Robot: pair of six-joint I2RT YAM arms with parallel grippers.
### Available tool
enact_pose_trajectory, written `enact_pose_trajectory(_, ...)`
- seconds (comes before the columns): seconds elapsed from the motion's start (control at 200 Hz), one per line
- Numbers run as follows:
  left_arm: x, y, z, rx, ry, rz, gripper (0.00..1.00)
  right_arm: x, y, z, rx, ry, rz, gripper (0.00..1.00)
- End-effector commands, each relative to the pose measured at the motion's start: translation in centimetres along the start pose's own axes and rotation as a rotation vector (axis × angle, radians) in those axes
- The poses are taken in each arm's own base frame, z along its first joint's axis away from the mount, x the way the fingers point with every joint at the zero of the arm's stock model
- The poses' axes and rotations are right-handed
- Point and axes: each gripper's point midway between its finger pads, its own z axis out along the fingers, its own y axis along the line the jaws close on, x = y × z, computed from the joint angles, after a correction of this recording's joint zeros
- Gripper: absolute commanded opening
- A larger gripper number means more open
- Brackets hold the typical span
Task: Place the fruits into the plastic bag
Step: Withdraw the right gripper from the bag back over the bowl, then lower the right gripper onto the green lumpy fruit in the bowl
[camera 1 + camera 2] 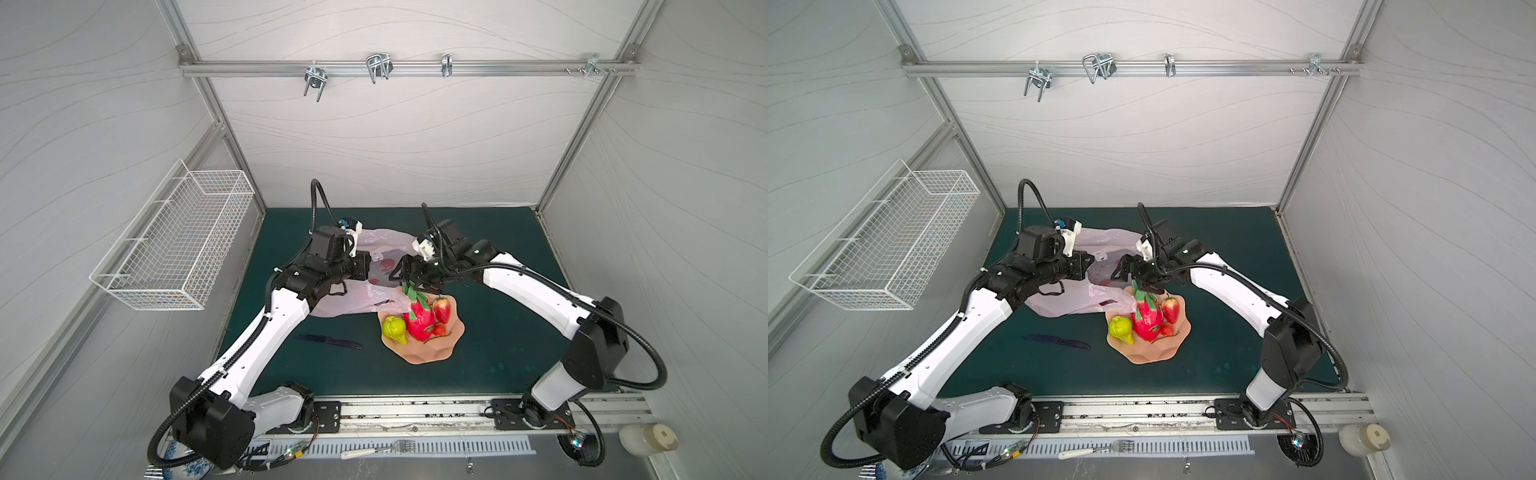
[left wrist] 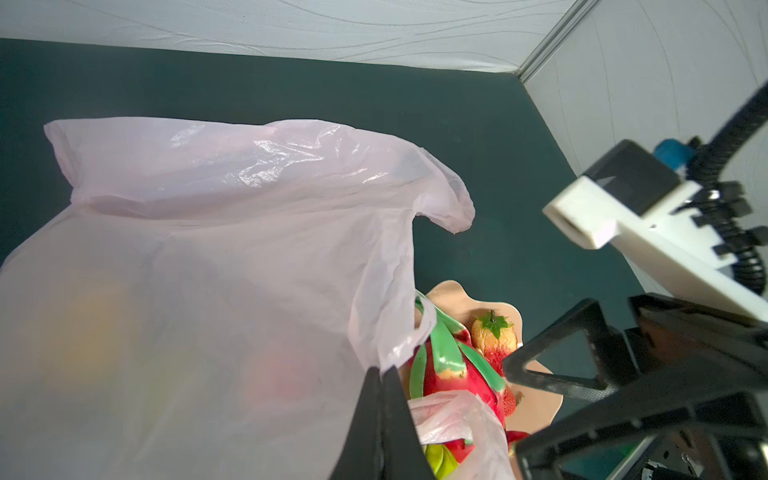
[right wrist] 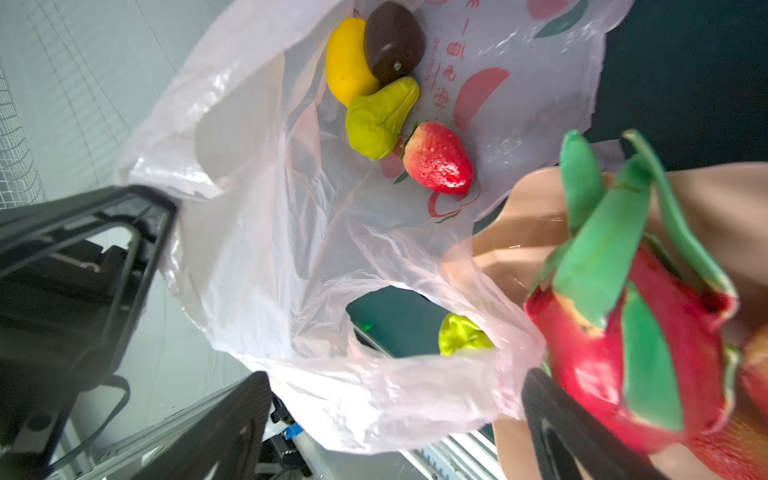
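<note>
Right pincer [image 3: 395, 380] gapes wide and empty by dragon fruit [image 3: 623, 332] at frame's lower right; suggest gripping its body, not scales, while left pincer [image 2: 380, 382] pinches plastic bag [image 2: 208, 249] mouth up.

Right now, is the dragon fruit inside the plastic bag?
No, the dragon fruit stands in the peach bowl, outside the plastic bag.
</note>
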Motion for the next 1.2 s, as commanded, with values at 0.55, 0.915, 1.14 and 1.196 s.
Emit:
enact_pose_trajectory(0.55, -1.0, -0.3, -0.7, 0.005, -0.036, 0.002, 0.00, 7.2, -5.7, -8.1, 0.171, -0.090, -0.287, 0.99)
enact_pose_trajectory(0.915, -1.1, -0.3, -0.9, 0.003, -0.037, 0.001, 0.00, 9.9, -2.2, -4.5, 0.112, 0.036, -0.527, 0.93)
enact_pose_trajectory(1.14, -0.9, -0.2, -1.0, -0.003, -0.034, 0.001, 0.00, 11.8, -0.4, -0.3, 0.135, 0.158, -0.683, 0.87)
enact_pose_trajectory(1.196, -0.9, -0.2, -1.1, -0.003, -0.034, 0.001, 0.00, 12.2, -0.1, 0.6, 0.137, 0.185, -0.711, 0.86)
